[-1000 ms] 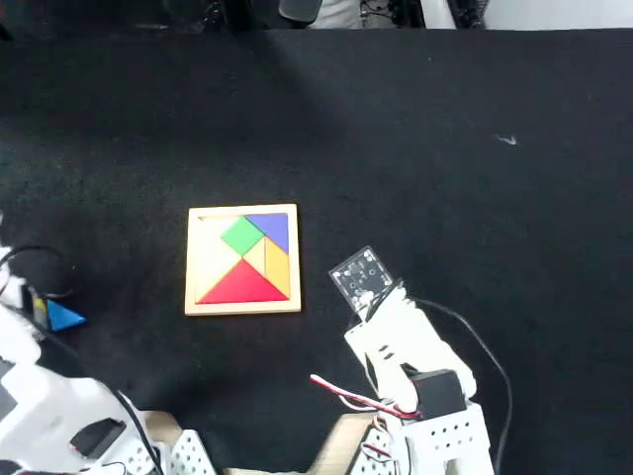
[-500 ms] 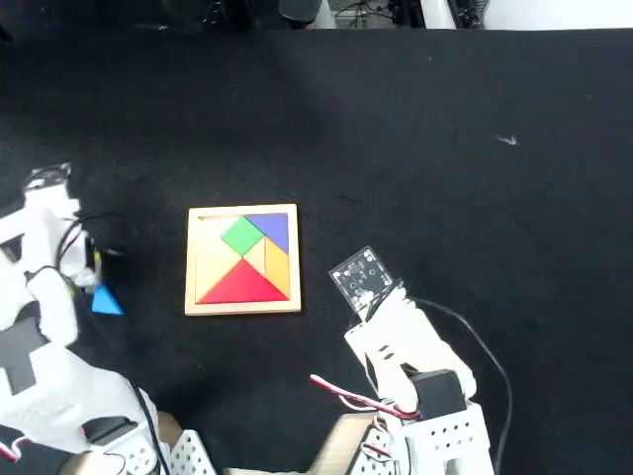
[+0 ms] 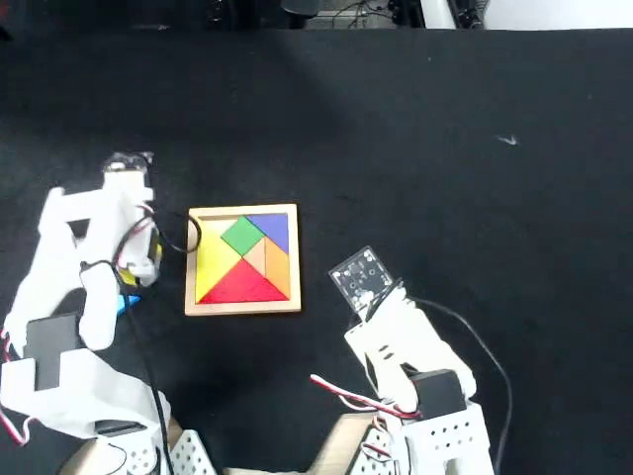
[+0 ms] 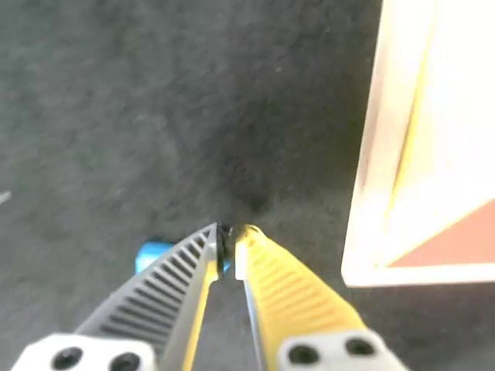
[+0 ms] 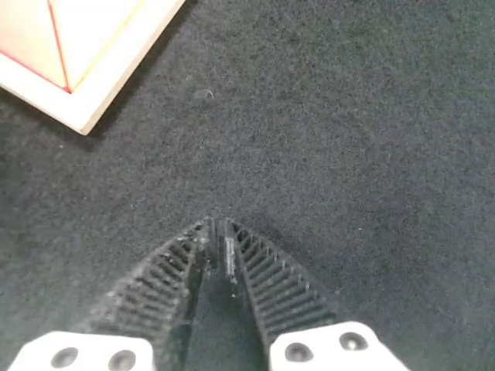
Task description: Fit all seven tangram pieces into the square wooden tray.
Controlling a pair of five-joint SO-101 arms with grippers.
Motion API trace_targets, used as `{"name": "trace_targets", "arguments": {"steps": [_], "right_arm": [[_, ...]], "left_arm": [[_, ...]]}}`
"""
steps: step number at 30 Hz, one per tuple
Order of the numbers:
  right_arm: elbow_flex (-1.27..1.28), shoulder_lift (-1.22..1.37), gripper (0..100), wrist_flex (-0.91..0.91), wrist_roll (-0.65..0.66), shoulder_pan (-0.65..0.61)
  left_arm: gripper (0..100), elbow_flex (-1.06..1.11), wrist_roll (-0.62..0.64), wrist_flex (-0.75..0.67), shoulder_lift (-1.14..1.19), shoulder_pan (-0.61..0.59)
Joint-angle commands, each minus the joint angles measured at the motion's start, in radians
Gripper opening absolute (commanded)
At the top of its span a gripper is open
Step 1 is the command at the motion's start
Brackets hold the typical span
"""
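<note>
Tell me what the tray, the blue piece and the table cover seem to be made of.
Tray: pale, unpainted wood, judging by its light matte rim.
Blue piece: probably painted wood or plastic; its even solid colour leaves that open.
Table cover: black felt-like cloth, with a fuzzy, fibrous surface.

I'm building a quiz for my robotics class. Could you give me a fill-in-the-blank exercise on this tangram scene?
1. The small blue triangular piece is gripped by the end effector of the ___ arm.
2. The square piece inside the square wooden tray is coloured ___.
3. The right arm's end effector is shut above the ___ table cloth, holding nothing.
Missing words: left; green; black.
</note>
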Motion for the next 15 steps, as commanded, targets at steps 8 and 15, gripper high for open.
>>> {"name": "trace_targets", "arguments": {"steps": [8,15], "right_arm": [[-0.004,-0.093,1.9,0.006,0.006,0.011],[-0.004,-0.093,2.0,0.006,0.006,0.011]], "left_arm": [[5,0.051,-0.219,0.152,-0.222,-0.380],[4,0.269,-0.229,-0.123,-0.210,-0.371]]}}
